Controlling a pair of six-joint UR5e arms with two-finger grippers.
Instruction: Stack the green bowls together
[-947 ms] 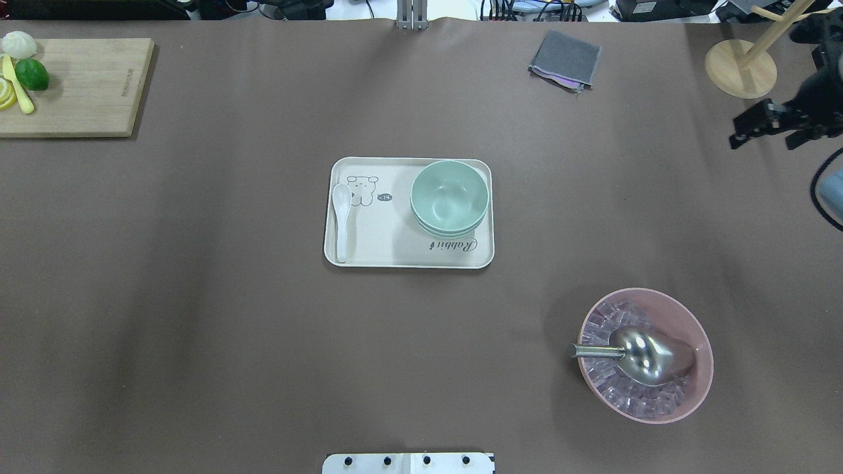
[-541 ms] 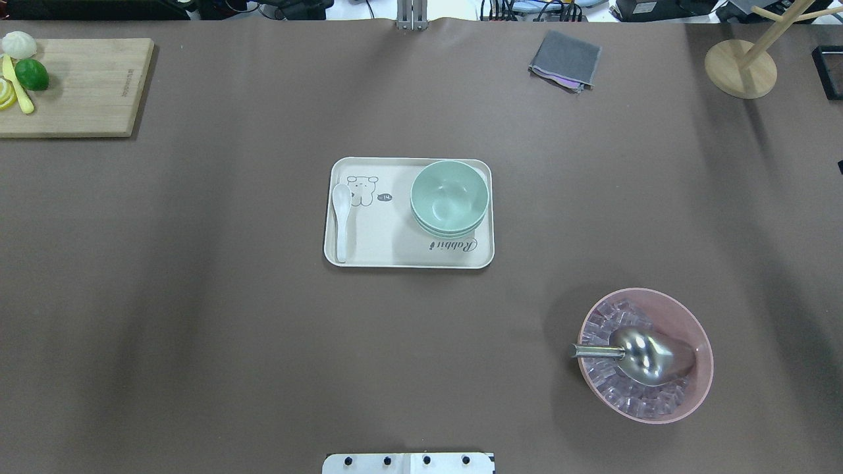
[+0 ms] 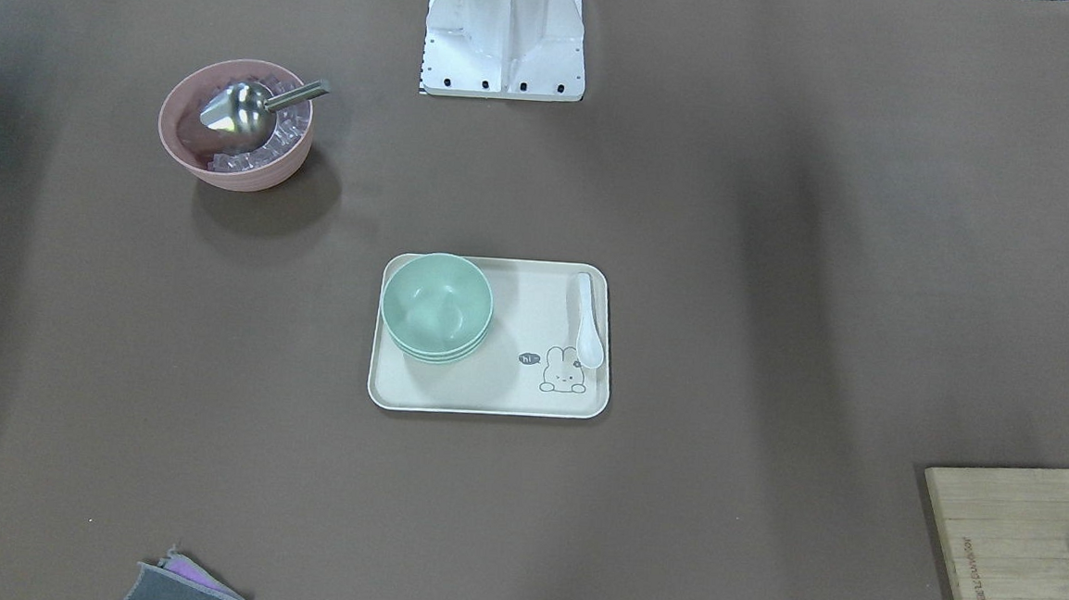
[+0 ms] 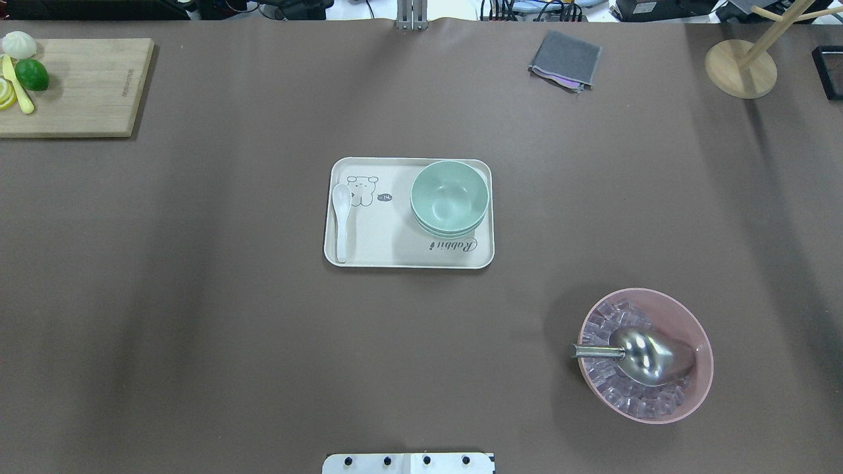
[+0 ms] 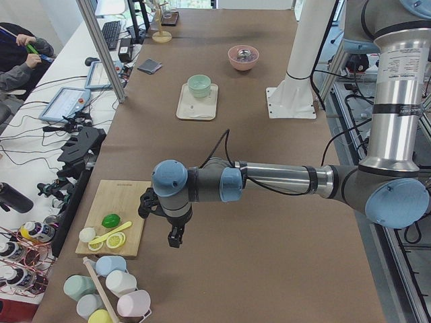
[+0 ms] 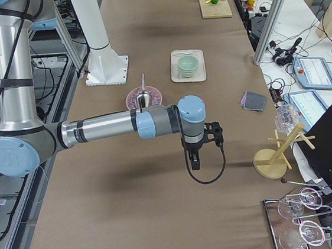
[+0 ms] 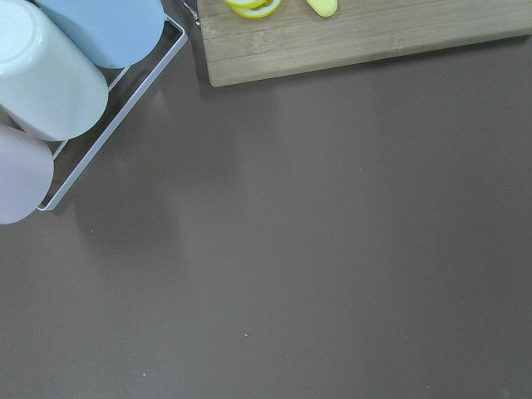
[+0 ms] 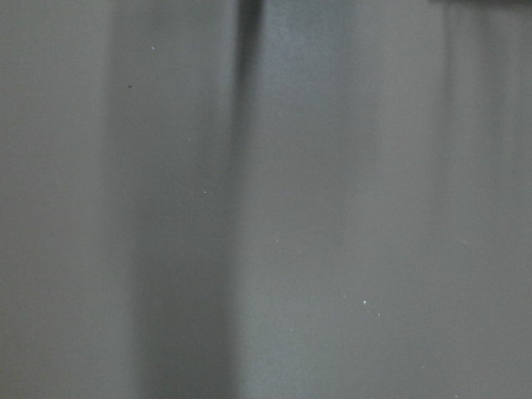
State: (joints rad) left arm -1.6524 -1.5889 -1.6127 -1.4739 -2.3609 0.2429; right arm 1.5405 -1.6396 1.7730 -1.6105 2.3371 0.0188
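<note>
**Clerk:** Three green bowls (image 4: 449, 197), pale mint, plain-sided. Location?

**Checker:** All nested in a single stack on the cream tray (image 4: 375, 253) at mid-table. The stack fills the tray's far corner on the robot's right, and two lower rims show beneath the top bowl. Nothing grips them.

**Clerk:** Other tray contents?

**Checker:** One white spoon (image 4: 341, 220), lying along the opposite short side, apart from the stack (a rabbit drawing sits beside it).

**Clerk:** Left gripper (image 5: 175, 239)?

**Checker:** It hangs fingers down above the brown table (image 4: 197, 296), just beside the cutting board (image 4: 85, 85) at the robot's left end. It is well apart from the tray. I cannot tell whether its fingers are apart or together, since only the side view shows it.

**Clerk:** Right gripper (image 6: 195, 162)?

**Checker:** It hangs fingers down above the table near the wooden stand (image 4: 739, 68), also far from the tray. Again I cannot tell how the fingers stand, for the same reason.

**Clerk:** Remaining items?

**Checker:** One pink bowl (image 4: 699, 339) of ice cubes (image 4: 602, 326) with a metal scoop (image 4: 649, 355) resting in it, on the near right. One folded grey cloth (image 4: 565, 59) at the far edge. One lime (image 4: 31, 74) on the cutting board. There are pastel cups (image 7: 50, 75) in a wire rack next to that board.
</note>
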